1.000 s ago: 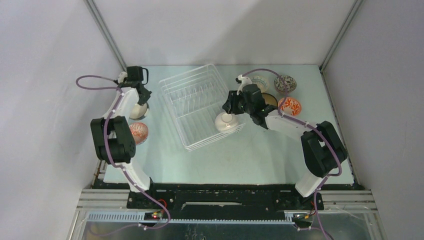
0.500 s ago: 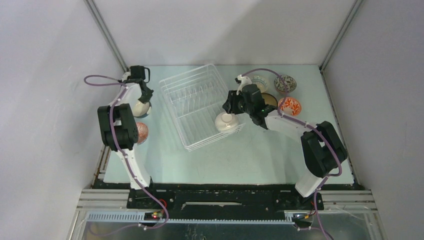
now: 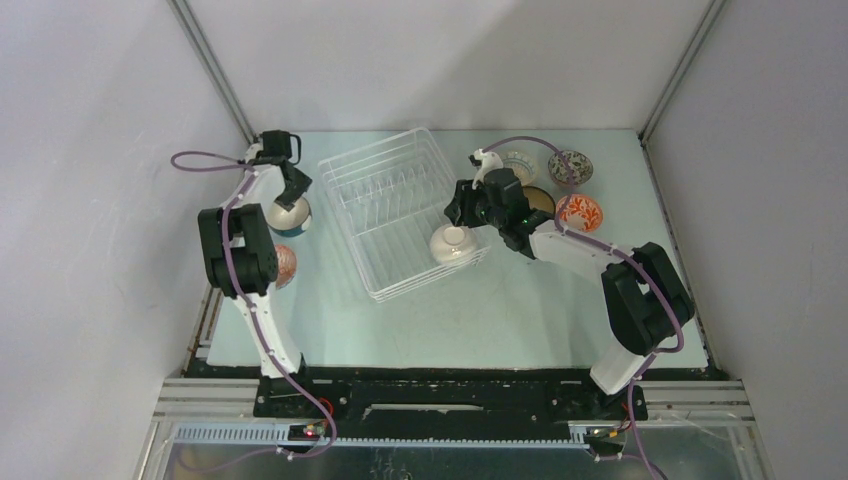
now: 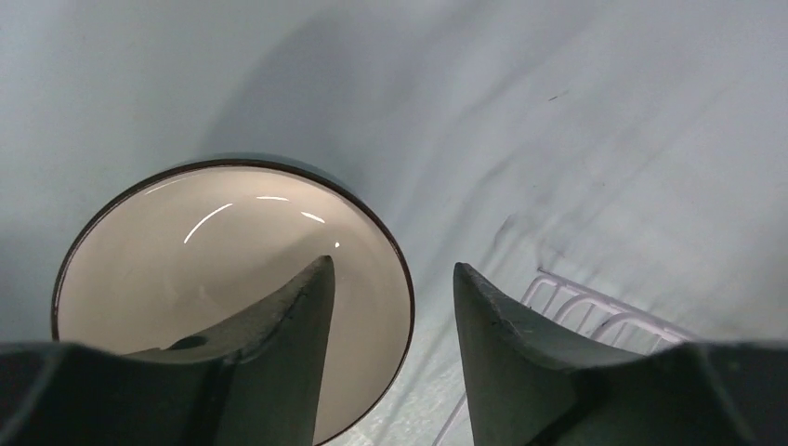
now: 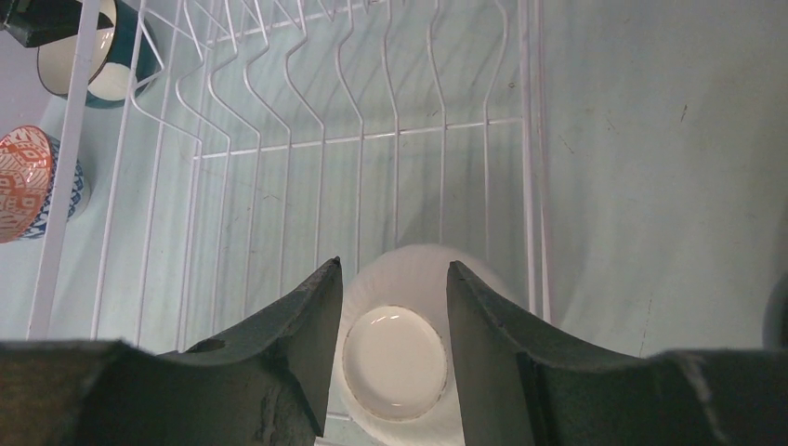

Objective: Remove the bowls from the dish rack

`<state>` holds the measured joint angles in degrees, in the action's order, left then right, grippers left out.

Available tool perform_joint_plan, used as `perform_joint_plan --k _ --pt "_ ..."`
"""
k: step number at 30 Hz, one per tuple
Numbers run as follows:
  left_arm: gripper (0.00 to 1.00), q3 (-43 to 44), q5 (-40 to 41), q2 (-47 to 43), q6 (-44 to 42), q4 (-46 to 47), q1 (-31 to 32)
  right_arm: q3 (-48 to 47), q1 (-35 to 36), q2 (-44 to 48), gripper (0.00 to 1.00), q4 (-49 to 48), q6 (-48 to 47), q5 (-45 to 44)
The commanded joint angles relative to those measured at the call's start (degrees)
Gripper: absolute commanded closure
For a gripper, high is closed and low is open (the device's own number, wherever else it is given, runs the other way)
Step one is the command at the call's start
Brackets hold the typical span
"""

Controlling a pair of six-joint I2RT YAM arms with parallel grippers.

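The white wire dish rack (image 3: 385,205) stands mid-table. One plain white bowl (image 3: 452,243) lies upside down in its near right corner. My right gripper (image 3: 459,220) hovers right over it, open; in the right wrist view its fingers (image 5: 297,316) flank the bowl's foot (image 5: 395,362) without touching. My left gripper (image 3: 296,190) is open over a dark teal bowl (image 3: 288,214) standing on the table left of the rack. In the left wrist view one finger (image 4: 288,316) hangs over the bowl's cream inside (image 4: 186,269) and the other is outside the rim.
A red-patterned bowl (image 3: 283,263) sits on the table near the left arm. Several more bowls stand right of the rack, among them a red one (image 3: 580,212) and a speckled one (image 3: 570,165). The rack's corner (image 4: 595,307) is close beside the left gripper.
The left gripper has opened and come down closer to the teal bowl. The right arm and the white bowl have stayed put.
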<state>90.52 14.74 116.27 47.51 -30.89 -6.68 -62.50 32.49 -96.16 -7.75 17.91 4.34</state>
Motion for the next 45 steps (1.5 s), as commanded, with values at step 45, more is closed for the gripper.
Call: perform_joint_plan --k 45 --pt "0.28 -48.22 -27.37 -68.54 -12.93 17.32 19.16 -5.58 10.21 2.32 0.59 21.24 -5.23 -18.94"
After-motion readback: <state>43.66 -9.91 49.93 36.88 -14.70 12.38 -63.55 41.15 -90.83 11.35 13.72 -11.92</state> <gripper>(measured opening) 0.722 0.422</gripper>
